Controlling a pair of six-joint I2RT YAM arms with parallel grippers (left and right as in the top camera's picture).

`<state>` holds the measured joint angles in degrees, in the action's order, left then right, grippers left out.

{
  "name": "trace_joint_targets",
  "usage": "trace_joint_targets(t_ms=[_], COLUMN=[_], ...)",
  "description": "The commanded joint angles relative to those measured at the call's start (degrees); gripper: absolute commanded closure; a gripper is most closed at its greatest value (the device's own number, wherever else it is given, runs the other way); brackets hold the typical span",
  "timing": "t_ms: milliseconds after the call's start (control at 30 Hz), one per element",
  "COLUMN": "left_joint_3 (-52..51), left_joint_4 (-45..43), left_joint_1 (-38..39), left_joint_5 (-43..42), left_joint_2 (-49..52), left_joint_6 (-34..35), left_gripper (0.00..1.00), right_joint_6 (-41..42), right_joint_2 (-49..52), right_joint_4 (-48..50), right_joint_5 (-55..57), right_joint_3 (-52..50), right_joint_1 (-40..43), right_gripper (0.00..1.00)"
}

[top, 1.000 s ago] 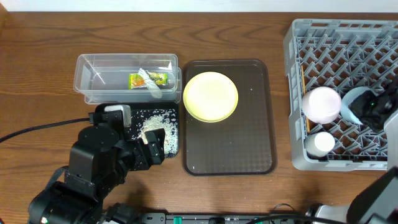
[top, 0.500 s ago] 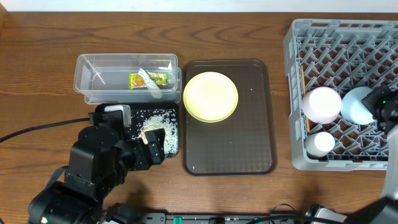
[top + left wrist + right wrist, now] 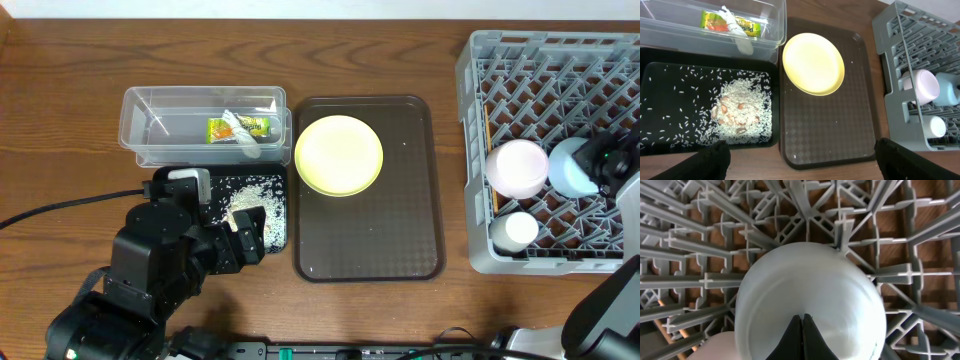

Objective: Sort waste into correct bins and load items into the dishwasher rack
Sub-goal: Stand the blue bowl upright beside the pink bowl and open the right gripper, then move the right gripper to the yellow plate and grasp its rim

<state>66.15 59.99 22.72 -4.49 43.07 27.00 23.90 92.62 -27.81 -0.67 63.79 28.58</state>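
Wood-grain tabletop lies under everything, with the grey rack (image 3: 540, 60) set at its right end. Pressed shut into one point, the right fingers (image 3: 795, 340) are seen over the rounded back of the light-blue bowl (image 3: 810, 300), which lies upside down on the rack's lattice just right of a white bowl (image 3: 517, 167); nothing is held, and contact with the bowl cannot be told. The left fingers (image 3: 715, 157) are spread wide and empty above the near edge of the black container (image 3: 655, 115), where rice (image 3: 745, 112) is heaped. On its far side, a wrapper (image 3: 240, 127) and a white scrap (image 3: 247, 147) are held in the clear tub (image 3: 135, 135). The yellow plate (image 3: 339, 154) is found on the far part of the brown tray (image 3: 400, 230), between bins and rack. The bowl is judged to be seated, so a straight lift of the shut fingers is called for, with no sideways drag that might tip it. The plate should then be taken by its rim and stood on edge in the rack.
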Motion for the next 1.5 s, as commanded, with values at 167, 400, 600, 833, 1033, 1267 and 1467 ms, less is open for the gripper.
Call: trace_joint_targets(t_ms=[167,400,600,833,1033,1267,1467], left_joint_3=[0.48,0.48,0.48,0.48,0.48,0.48,0.48], left_joint_4=[0.00,0.00,0.00,0.00,0.00,0.00,0.00], left_joint_1=[0.28,0.28,0.28,0.28,0.28,0.28,0.28], left_joint_5=[0.52,0.50,0.52,0.52,0.52,0.52,0.52], left_joint_2=[0.02,0.02,0.02,0.02,0.02,0.02,0.02], left_joint_6=[-0.33,-0.33,-0.33,-0.33,-0.33,-0.33,-0.33], left_gripper=[0.05,0.06,0.06,0.06,0.06,0.06,0.06], right_joint_6=[0.72,0.68,0.70,-1.99,-10.56,-5.35,4.09], right_joint_2=[1.03,0.26,-6.73,-16.70,-16.79,-8.94,0.13], right_joint_4=[-0.20,-0.52,-0.92,-7.76,-20.50,-14.58,-2.21], right_joint_5=[-1.11,-2.01,-11.74,-21.33,-21.62,-12.17,-4.28], right_joint_3=[0.22,0.57,1.62,1.62,0.52,-1.97,-1.97], right_joint_1=[-3.41,-3.85,-3.93,-9.11,-25.55,-46.07,-52.76], right_gripper=[0.99,0.99,0.96,0.78,0.52,0.38,0.50])
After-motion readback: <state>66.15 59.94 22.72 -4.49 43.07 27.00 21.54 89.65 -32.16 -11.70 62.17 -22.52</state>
